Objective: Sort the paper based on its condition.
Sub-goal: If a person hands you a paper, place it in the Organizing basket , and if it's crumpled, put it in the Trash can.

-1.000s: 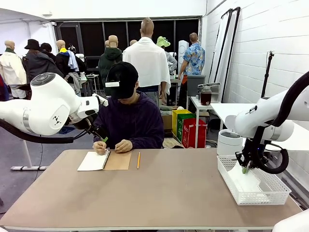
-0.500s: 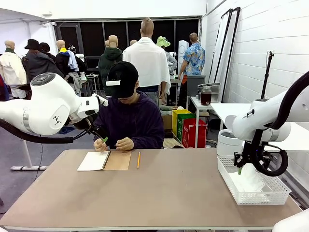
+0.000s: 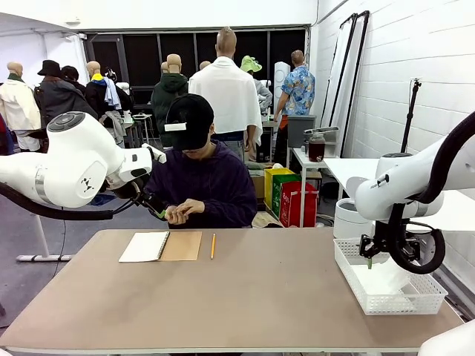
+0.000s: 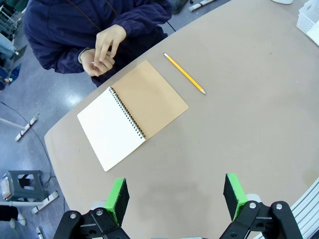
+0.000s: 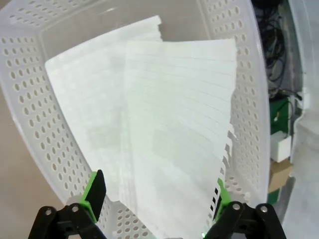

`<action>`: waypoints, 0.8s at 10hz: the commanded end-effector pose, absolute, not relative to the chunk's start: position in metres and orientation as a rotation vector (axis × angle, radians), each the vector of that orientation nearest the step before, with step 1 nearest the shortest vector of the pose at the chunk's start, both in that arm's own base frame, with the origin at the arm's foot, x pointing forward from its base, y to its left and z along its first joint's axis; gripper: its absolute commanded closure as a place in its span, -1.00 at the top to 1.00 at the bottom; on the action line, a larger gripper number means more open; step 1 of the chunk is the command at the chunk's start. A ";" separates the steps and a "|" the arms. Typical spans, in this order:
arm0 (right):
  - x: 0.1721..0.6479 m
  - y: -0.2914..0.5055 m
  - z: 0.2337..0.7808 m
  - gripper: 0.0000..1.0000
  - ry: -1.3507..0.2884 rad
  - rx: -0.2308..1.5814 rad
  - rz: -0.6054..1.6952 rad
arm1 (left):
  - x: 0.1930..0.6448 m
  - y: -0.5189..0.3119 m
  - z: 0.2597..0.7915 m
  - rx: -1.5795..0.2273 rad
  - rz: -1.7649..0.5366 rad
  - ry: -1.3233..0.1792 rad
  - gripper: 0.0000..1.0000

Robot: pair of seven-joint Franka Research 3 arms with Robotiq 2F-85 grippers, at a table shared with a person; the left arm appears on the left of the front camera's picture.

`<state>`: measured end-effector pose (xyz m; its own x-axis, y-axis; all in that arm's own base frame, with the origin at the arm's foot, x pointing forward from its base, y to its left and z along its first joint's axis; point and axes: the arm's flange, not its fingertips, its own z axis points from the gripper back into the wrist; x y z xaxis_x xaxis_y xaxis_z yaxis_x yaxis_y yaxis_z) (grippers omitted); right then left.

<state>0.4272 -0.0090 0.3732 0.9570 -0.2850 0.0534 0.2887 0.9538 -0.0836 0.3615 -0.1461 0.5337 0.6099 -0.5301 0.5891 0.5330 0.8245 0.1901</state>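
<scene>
Across the tan counter (image 3: 245,297), a person is sitting at the far edge by a spiral notebook (image 4: 130,113) and pencil (image 4: 184,73). At the bottom centre of the right wrist view, the right hand (image 5: 157,196), jaws apart, is hovering over lined paper (image 5: 164,124) lying lengthwise in the mesh basket (image 3: 386,285), perforated edge rightward. The left hand (image 4: 175,196) is hanging open above bare counter.

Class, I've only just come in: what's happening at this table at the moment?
The right gripper hangs open above the white mesh basket, where loose sheets of paper lie. The left gripper hovers open over the table. Across it, a person's hands are held together above an open spiral notebook, with a pencil beside it.
</scene>
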 end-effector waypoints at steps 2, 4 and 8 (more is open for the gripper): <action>0.427 -0.009 0.373 1.00 -0.041 -0.091 -0.291 | 0.363 -0.145 0.534 -0.006 -0.612 -0.676 1.00; 0.427 -0.009 0.373 1.00 -0.041 -0.091 -0.291 | 0.363 -0.145 0.534 -0.006 -0.612 -0.676 1.00; 0.427 -0.009 0.373 1.00 -0.041 -0.091 -0.291 | 0.363 -0.145 0.534 -0.006 -0.612 -0.676 1.00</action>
<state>0.4275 -0.0082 0.3745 0.9535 -0.2953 0.0607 0.2999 0.9495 -0.0917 0.3615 -0.1461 0.5337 0.6099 -0.5301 0.5891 0.5330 0.8245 0.1901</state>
